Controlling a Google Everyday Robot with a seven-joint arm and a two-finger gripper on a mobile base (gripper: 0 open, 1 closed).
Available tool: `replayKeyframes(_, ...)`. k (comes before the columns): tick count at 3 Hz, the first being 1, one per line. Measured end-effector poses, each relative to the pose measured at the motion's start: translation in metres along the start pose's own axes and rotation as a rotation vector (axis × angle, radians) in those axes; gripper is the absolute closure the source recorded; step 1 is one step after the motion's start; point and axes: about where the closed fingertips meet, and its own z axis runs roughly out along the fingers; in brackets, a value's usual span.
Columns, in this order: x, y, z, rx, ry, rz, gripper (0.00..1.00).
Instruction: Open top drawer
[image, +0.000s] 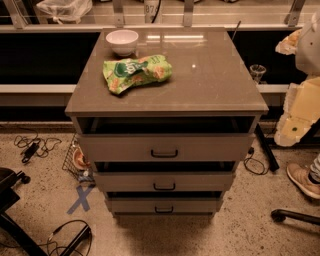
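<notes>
White bowl (122, 41) and green snack bag (136, 72) sit on the cabinet top (215, 75), out of the drawers' way. Beneath, the top drawer (200, 146) faces me, its black handle (164, 153) centred and unobstructed, with a dark gap above. My gripper (295, 122) hangs at far right, well apart from it, apparently not yet reaching in; it is open.
</notes>
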Motion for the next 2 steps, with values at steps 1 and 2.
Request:
replayKeyframes(1,-0.001,0.0,0.0,0.008,-0.008,0.002,0.0)
replayKeyframes(2,-0.007,0.004,0.016,0.038,-0.047,0.028,0.0)
